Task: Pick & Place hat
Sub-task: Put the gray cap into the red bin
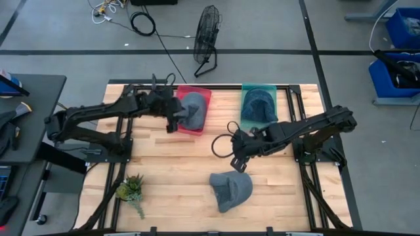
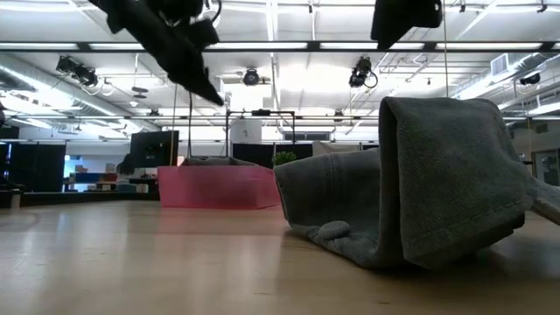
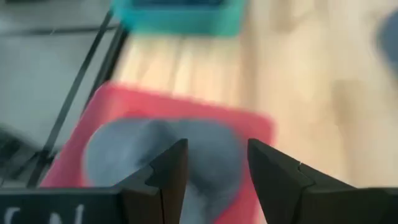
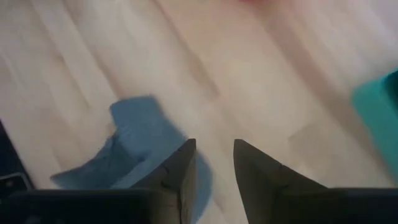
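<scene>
One grey hat point(image 1: 231, 190) lies on the wooden table near its near edge and fills the low view's right point(image 2: 420, 192). A second grey hat point(image 1: 193, 110) lies in the red tray point(image 1: 202, 94) at the far left. My left gripper point(image 1: 176, 118) hovers open at that tray's left side, its fingers point(image 3: 217, 146) above the hat point(image 3: 155, 149). My right gripper point(image 1: 237, 162) is open point(image 4: 215, 144) above the table, just on the far side of the loose grey hat point(image 4: 140, 146). A dark teal hat point(image 1: 257, 105) lies in the teal tray point(image 1: 259, 86).
A small potted plant point(image 1: 131, 189) stands at the table's near left corner. The red tray point(image 2: 219, 185) and teal tray sit along the far edge. Bare wood lies between the trays and the loose hat. A fan point(image 1: 207, 29) stands on the floor beyond the table.
</scene>
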